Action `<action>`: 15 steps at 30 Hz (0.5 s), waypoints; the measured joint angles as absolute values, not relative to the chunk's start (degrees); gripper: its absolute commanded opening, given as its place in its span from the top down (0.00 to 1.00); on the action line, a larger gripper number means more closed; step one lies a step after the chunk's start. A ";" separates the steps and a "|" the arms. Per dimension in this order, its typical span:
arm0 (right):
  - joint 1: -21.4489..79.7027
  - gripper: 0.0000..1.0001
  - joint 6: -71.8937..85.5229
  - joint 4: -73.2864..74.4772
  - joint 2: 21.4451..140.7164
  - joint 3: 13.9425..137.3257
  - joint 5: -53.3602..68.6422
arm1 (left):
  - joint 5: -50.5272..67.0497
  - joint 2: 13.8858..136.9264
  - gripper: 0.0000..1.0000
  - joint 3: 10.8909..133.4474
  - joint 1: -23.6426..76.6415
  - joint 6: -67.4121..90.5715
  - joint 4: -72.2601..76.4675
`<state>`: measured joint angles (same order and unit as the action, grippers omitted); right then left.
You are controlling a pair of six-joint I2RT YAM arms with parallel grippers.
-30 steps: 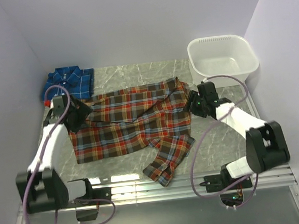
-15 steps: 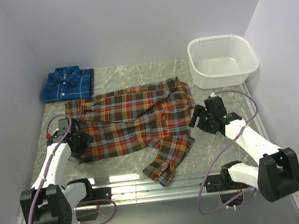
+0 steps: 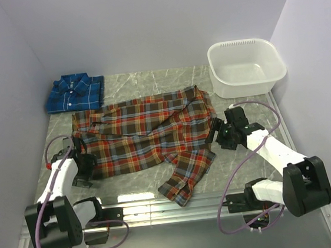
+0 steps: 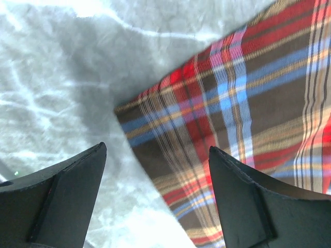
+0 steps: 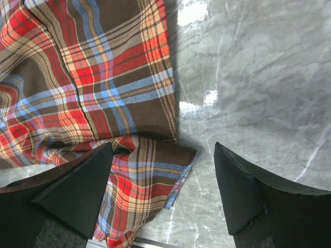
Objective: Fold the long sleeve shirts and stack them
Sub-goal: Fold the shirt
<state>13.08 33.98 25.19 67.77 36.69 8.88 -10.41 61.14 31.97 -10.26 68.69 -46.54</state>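
Grey marble table, pale walls, white tub far right. Red shirt spread mid-table; blue shirt folded far left. Left gripper and right gripper spread wide, empty, over red shirt's edges. Versus half-second ago: left gripper slightly nearer base, right edged toward shirt.

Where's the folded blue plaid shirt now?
Top external view: the blue plaid shirt lies at the far-left corner of the table, just beyond the spread red-orange plaid shirt.

1 high rear overview, 2 close downward wrist views, red-orange shirt common to all 3
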 measured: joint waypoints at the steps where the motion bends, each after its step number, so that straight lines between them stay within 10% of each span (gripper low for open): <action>1: 13.08 0.15 33.87 25.12 67.96 36.69 9.19 | -10.41 62.43 0.15 31.97 -10.52 68.64 -45.50; 8: 13.08 0.16 33.56 24.69 68.86 36.82 10.17 | -10.22 67.96 0.30 32.53 -10.92 67.31 -42.94; 15: 13.08 0.20 33.61 23.44 70.04 36.82 10.17 | -10.87 69.34 0.84 32.67 -11.33 64.82 -44.93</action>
<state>13.08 33.61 23.44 70.04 36.82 10.17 -10.87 69.34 32.67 -11.33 64.82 -44.93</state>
